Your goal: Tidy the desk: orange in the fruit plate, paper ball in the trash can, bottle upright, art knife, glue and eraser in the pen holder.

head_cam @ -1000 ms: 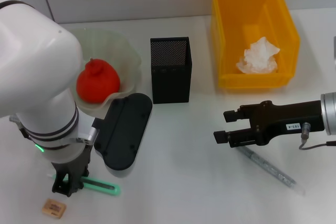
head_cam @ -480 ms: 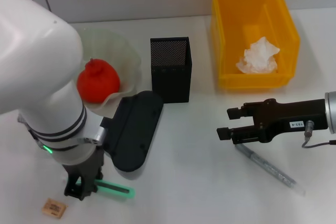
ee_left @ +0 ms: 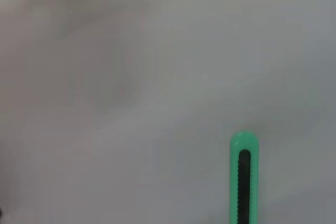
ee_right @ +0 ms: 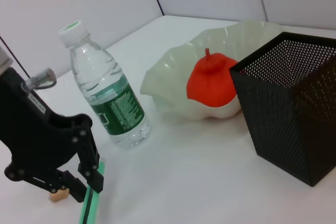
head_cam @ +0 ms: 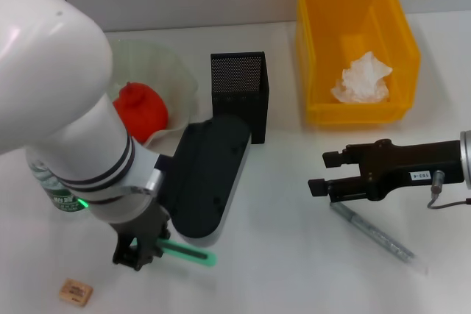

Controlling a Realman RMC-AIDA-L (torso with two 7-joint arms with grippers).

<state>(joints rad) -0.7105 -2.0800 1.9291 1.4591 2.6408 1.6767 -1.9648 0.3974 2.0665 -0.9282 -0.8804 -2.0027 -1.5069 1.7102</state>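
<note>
At lower left of the head view, the left gripper (head_cam: 137,252) is clamped on the green art knife (head_cam: 188,253), low over the counter (head_cam: 280,255). The right gripper (head_cam: 324,174) hangs with fingers spread at right, just above a pen (head_cam: 375,234).

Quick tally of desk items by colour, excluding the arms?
Orange/yellow: 1 - trash can
Red: 1 - fruit
Green: 2 - art knife, bottle with its green label
Black: 1 - pen holder
White/translucent: 2 - paper ball, fruit plate
Tan: 1 - eraser
Grey: 1 - pen-like stick
Total: 9
</note>
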